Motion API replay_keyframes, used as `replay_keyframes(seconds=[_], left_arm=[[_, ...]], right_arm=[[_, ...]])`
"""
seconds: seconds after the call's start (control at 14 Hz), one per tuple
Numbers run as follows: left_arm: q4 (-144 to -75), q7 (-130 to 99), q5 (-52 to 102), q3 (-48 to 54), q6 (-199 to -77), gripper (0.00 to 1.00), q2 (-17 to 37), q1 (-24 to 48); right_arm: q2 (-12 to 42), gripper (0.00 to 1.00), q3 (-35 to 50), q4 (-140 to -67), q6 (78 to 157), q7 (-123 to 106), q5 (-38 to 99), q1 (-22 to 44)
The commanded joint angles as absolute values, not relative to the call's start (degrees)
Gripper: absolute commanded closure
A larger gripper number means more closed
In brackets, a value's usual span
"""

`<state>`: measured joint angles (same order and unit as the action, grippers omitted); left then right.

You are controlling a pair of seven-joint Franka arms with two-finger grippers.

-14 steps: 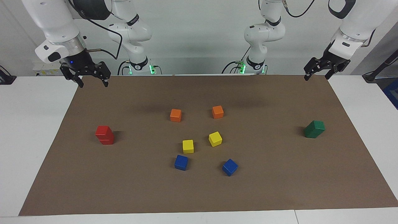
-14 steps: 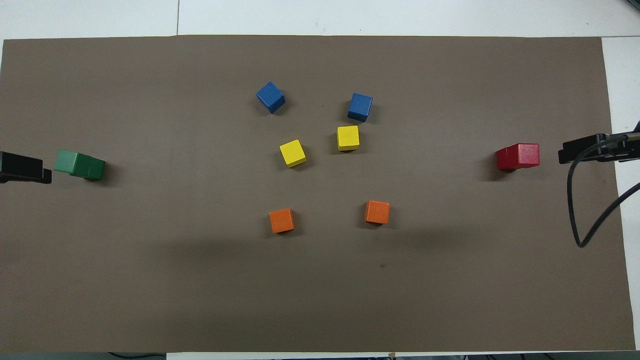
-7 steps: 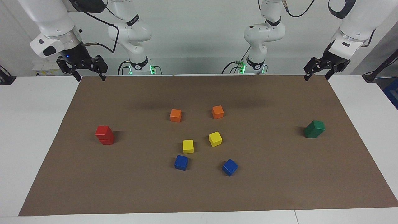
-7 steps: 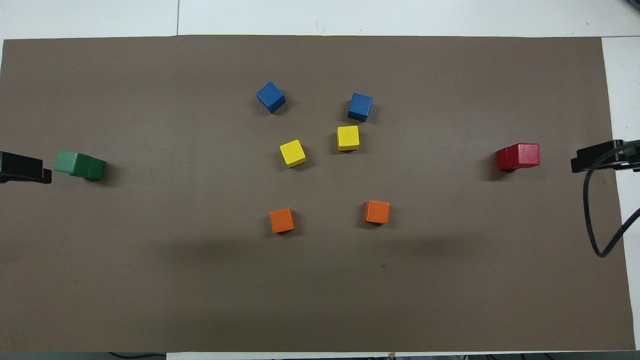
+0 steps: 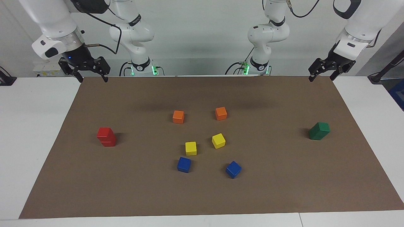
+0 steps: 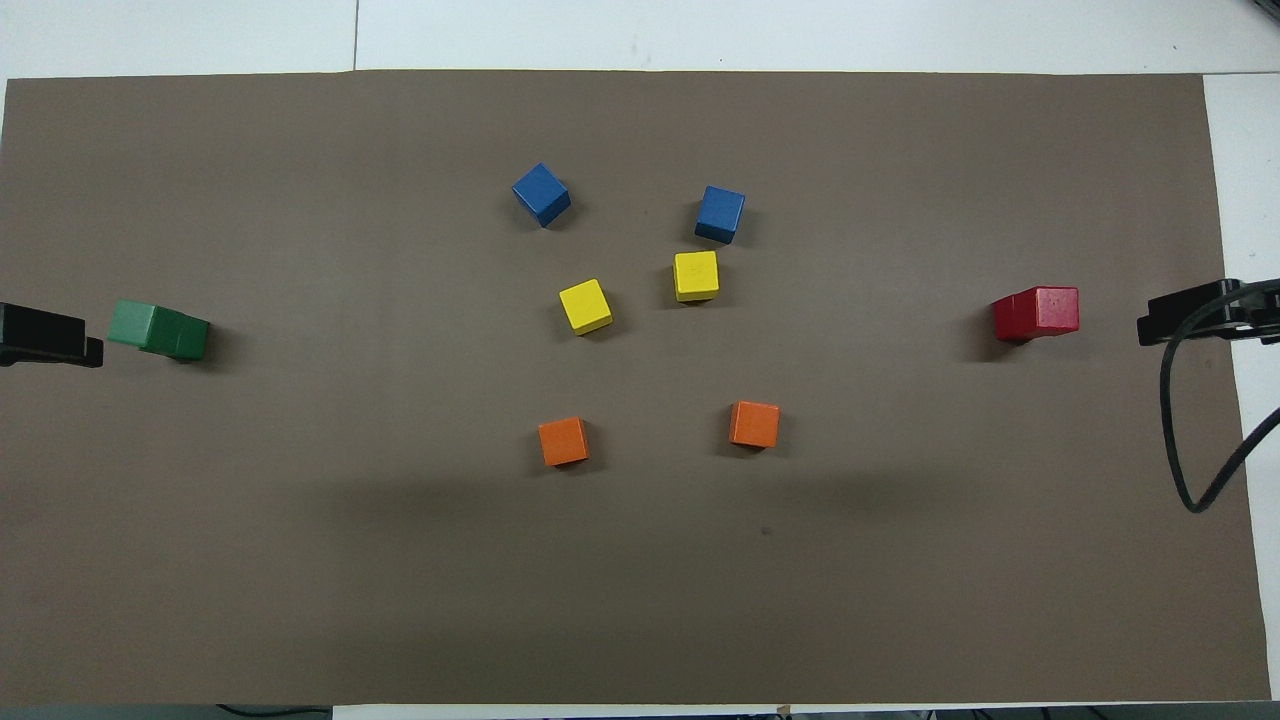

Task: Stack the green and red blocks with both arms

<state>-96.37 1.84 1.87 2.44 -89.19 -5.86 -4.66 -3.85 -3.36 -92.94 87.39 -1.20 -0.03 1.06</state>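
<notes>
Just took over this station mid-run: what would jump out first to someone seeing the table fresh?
Two finished stacks stand at the ends of the brown mat: the red stack toward the right arm's end, the green stack toward the left arm's. Between them lie loose orange, yellow and blue cubes in pairs, orange nearest the robots. The right gripper and left gripper hang open and empty over the mat's corners nearest the robots.

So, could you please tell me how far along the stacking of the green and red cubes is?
Both stacks look done: one matte red cube sits on the other toward the right arm's end, and the dark green pair stands stacked toward the left arm's end. Nothing is in hand: the right gripper and left gripper hang open, raised over the brown mat's corners. Nothing appears left.
</notes>
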Motion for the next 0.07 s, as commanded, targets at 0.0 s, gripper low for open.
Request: replay_keyframes(seconds=[0.0], left_arm=[[-97.6, 1.8, 1.0, 1.6, -89.3, 0.0, -7.3, -3.5]], right_arm=[[-3.5, 0.0, -3.3, -92.4, 86.9, -0.3, -0.8, 0.2]])
